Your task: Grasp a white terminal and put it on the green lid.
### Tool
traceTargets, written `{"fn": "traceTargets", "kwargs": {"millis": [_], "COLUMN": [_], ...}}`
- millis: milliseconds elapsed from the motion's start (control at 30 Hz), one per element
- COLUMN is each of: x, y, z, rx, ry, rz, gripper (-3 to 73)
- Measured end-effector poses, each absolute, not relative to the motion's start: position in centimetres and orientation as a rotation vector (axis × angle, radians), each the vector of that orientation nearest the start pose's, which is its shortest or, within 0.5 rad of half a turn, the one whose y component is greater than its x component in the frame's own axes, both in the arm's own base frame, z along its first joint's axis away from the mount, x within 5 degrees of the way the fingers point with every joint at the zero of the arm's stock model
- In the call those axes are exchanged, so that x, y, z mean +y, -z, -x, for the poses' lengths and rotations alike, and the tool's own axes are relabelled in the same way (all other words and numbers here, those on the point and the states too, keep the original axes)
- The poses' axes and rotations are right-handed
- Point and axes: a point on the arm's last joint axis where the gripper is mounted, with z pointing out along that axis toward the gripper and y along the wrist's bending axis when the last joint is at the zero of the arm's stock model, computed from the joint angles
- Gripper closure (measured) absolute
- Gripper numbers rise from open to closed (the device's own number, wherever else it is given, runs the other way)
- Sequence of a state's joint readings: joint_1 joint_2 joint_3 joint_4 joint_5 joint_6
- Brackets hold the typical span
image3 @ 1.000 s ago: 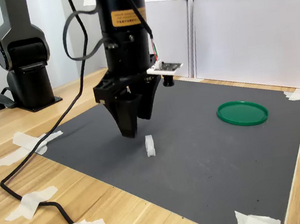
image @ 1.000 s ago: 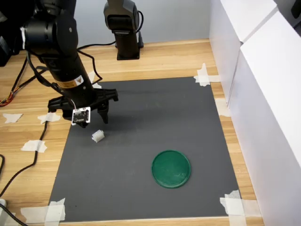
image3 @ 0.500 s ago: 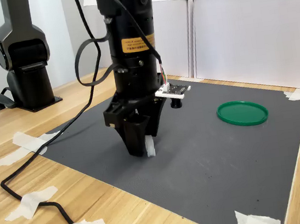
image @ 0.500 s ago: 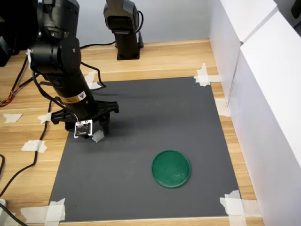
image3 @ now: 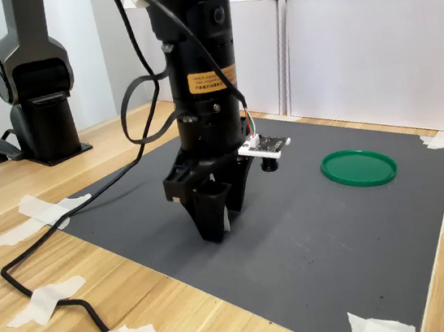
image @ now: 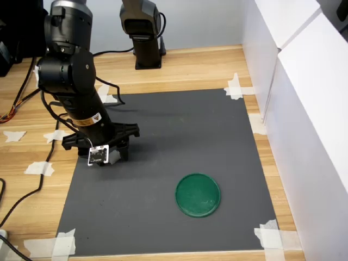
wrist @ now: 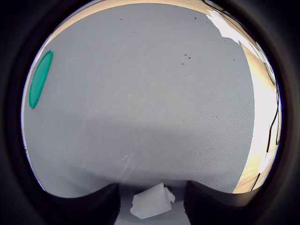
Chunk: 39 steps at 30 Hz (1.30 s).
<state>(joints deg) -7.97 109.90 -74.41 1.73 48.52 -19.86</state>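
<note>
The white terminal (wrist: 151, 201) lies on the dark mat between my two fingers, with a small gap showing on each side of it in the wrist view. My gripper (image: 115, 156) is down at mat level and open, straddling the terminal. Only a white sliver of the terminal (image3: 225, 217) shows between the black fingers (image3: 211, 226) in the second exterior view. The green lid (image: 198, 194) lies flat on the mat, well apart toward the first exterior view's lower right. It also shows as the green lid (image3: 358, 168) and, at the picture's edge, the green lid (wrist: 40, 79).
The dark mat (image: 179, 130) is taped to a wooden table with white tape pieces (image: 236, 87). A second black arm base (image: 142, 32) stands at the back. White panels (image: 304, 109) wall off the first exterior view's right. A black cable (image3: 50, 287) trails over the wood.
My gripper came down from above the mat and shifted over the terminal, so its fingers now stand on either side of it. The terminal and lid have not moved.
</note>
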Motion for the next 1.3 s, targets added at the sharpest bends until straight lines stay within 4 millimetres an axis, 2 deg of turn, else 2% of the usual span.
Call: {"fn": "traceTargets", "kwargs": {"millis": [200,467,1000,1200,1300], "x": [-5.0,-5.0,-4.9,-4.0,-2.2], "y": [-17.6,-17.6,-17.8,-20.0,-21.7], "z": [-37.4,-37.4,-37.4,-38.4,-39.2], "rx": [2.941,2.940,2.934,2.888,2.855], "ry": [0.032,0.021,0.014,-0.035,-0.035], "rz": [0.281,0.273,0.265,0.264,0.344], "gripper": [18.2,40.1,40.7,40.7,40.7]}}
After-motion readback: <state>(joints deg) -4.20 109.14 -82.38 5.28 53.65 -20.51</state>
